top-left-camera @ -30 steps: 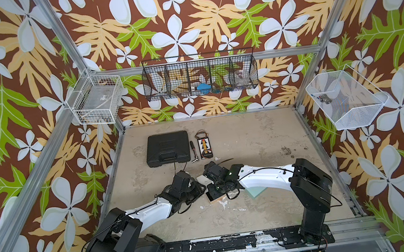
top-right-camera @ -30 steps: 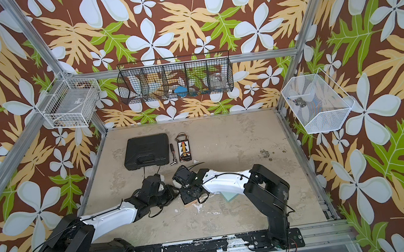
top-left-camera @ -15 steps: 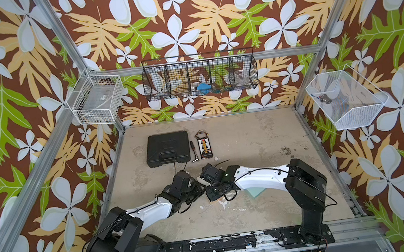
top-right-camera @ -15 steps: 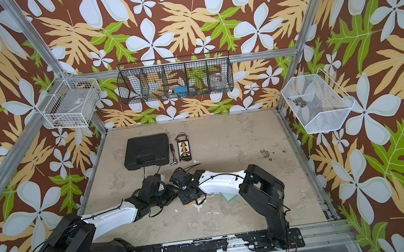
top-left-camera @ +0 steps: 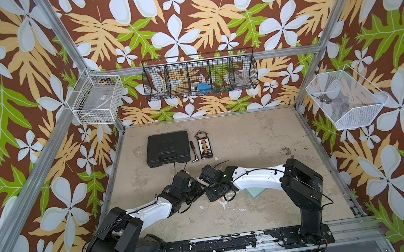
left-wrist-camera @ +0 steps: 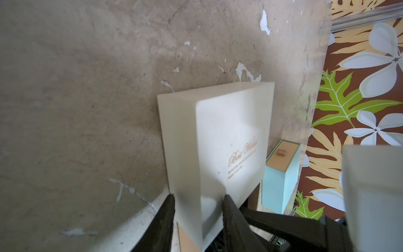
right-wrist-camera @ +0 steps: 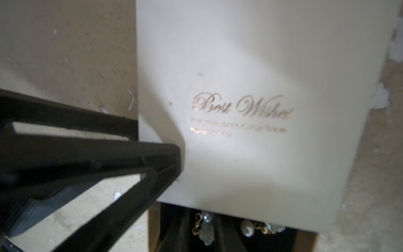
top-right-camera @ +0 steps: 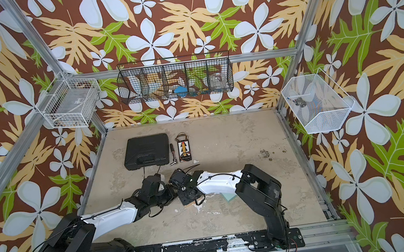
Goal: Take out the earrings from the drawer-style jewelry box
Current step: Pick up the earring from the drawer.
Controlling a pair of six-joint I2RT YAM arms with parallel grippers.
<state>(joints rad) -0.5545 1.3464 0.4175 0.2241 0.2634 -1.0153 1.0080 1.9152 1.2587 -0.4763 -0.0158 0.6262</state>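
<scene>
Two arms point(top-left-camera: 258, 178) are meeting at the near middle of the table point(top-left-camera: 250, 136), the left gripper point(left-wrist-camera: 198, 197) clamping the cream jewelry box point(left-wrist-camera: 220, 131) by one edge, the right gripper point(top-left-camera: 212, 196) poised at the drawer point(right-wrist-camera: 153, 227) end, its jaws too hidden to call. With the earrings point(right-wrist-camera: 206, 217) showing just inside the opened drawer, I'd be pinning the box flat and sliding the drawer out straight and slowly.
</scene>
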